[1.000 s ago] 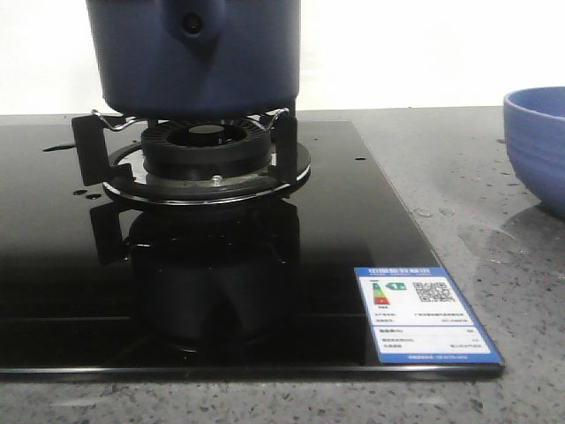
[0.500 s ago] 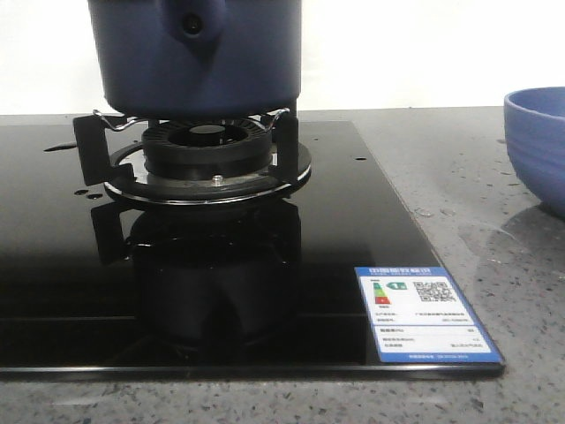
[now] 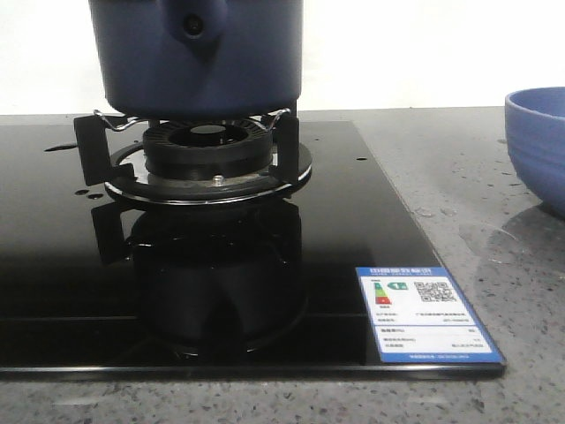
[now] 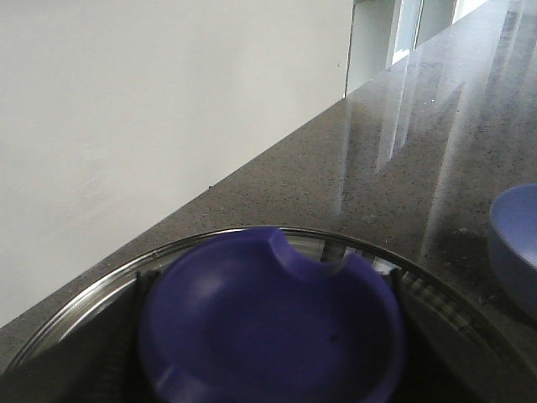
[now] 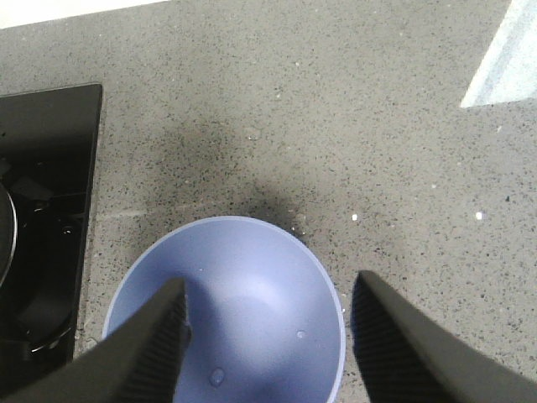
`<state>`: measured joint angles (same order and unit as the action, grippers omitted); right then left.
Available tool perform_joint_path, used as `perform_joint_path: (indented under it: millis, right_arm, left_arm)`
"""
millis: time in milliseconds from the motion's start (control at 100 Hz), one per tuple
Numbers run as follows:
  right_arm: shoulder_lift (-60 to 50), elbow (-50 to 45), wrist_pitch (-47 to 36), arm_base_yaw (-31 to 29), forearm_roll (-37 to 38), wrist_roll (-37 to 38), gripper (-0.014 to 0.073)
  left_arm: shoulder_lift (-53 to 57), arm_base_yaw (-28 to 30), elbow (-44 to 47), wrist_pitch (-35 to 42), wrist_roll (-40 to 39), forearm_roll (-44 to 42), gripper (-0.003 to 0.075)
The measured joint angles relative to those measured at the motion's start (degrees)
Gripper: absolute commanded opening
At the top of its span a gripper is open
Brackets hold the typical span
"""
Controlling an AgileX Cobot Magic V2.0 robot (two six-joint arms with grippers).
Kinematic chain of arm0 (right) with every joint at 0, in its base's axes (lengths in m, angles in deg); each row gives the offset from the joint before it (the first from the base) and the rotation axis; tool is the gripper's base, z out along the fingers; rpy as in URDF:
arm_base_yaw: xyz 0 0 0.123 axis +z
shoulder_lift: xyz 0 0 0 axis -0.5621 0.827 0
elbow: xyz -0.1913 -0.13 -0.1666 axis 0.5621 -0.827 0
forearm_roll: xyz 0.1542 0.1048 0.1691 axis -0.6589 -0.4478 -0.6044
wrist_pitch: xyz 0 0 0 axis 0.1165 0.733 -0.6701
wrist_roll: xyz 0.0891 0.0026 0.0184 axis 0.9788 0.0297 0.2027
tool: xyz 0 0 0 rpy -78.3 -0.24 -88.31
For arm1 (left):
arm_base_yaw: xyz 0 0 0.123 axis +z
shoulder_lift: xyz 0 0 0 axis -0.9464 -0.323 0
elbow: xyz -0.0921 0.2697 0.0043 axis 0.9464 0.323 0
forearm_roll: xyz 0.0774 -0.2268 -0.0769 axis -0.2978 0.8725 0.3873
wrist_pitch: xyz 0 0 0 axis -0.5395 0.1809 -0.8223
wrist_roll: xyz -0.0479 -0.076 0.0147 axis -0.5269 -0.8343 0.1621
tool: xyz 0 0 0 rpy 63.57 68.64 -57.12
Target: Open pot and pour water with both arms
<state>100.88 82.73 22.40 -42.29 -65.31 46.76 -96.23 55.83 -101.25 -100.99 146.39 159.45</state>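
Note:
The dark navy pot (image 3: pixel 199 62) stands on the burner's wire supports, its handle end (image 3: pixel 192 25) with the round hole facing me. In the left wrist view a blue knob (image 4: pixel 268 323) on a glass lid (image 4: pixel 92 294) fills the space between my left gripper's (image 4: pixel 268 336) dark fingers (image 4: pixel 130 327), which flank it; contact is hidden. My right gripper (image 5: pixel 268 290) hangs open above a periwinkle bowl (image 5: pixel 252 319). Water shows as small drops in the bowl (image 5: pixel 216 377) and on the stove glass (image 3: pixel 79 192).
A black glass stove (image 3: pixel 353 221) with a blue energy label (image 3: pixel 428 314) lies on a grey speckled counter (image 3: pixel 494 238). The periwinkle bowl (image 3: pixel 538 141) sits at the right edge. A white wall runs along the counter's back.
The whole front view has shifted very slightly to the right. The pot stays on the burner.

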Motion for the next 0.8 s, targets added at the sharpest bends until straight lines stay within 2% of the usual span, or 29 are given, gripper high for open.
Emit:
perform_joint_path:
  millis: [100,300,400,520,590,720,800]
  right_arm:
    - [0.00,0.00,0.26,0.00,-0.03,0.00,0.0388]
    - [0.00,0.00,0.21,0.22,-0.13,0.00,0.0386]
    - [-1.03,-0.21,-0.94,1.54,-0.13,0.00,0.0363]
    - [-4.14,-2.40,-2.89,3.47,-0.13,0.00,0.0282]
    - [-6.49,-4.71,-4.15,4.84,-0.13,-0.95,0.0188]
    - [-12.34,-10.90,-7.01,8.17,-0.13,-4.05,-0.0064]
    - [-17.03,-16.23,-10.18,10.14,-0.13,-6.32,-0.0063]
  left_arm:
    - [0.15,0.00,0.00,-0.44,0.00,0.00,0.0549]
    - [4.94,1.22,0.09,-0.39,-2.92,-0.32,0.0533]
    - [10.63,3.36,0.45,0.59,-10.23,-2.36,0.0434]
    - [18.52,6.71,3.33,1.17,-14.44,-5.51,0.0333]
    - [23.52,8.57,6.47,1.51,-16.77,-7.08,0.0261]
    - [33.85,10.16,15.58,3.70,-19.57,-8.24,0.0115]
    - [41.54,10.28,22.00,6.99,-20.10,-8.37,0.0021]
